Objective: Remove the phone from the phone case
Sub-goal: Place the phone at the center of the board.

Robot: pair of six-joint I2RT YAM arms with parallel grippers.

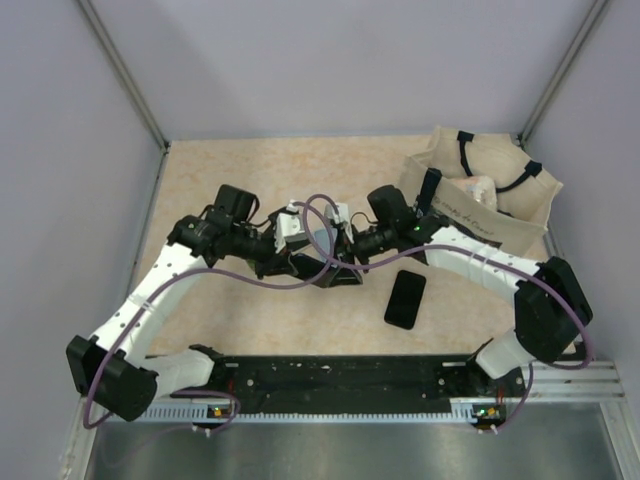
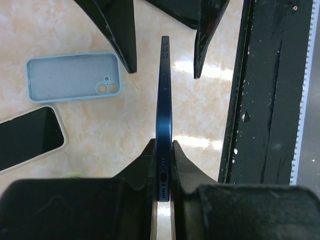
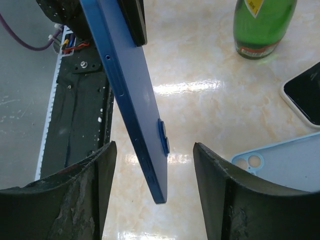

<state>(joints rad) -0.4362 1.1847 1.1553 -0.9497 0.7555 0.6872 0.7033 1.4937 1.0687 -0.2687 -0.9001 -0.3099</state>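
The dark blue phone [image 2: 163,100] is bare and hangs above the table, held edge-on. My left gripper [image 2: 164,146] is shut on its bottom end, the end with the charging port. The phone's camera end [image 3: 150,150] reaches between the fingers of my right gripper [image 3: 155,150], which stands open and touches it on neither side. The empty light blue phone case [image 2: 75,77] lies flat on the table, inside facing up, and its corner shows in the right wrist view [image 3: 290,165]. In the top view both grippers meet mid-table, left [image 1: 300,262] and right [image 1: 345,250].
A second phone in a cream case [image 1: 405,298] lies screen-up beside the blue case [image 2: 30,137]. A green bottle [image 3: 262,25] stands on the table beyond. A beige tote bag [image 1: 480,200] sits at the back right. The black mounting rail [image 1: 340,375] runs along the near edge.
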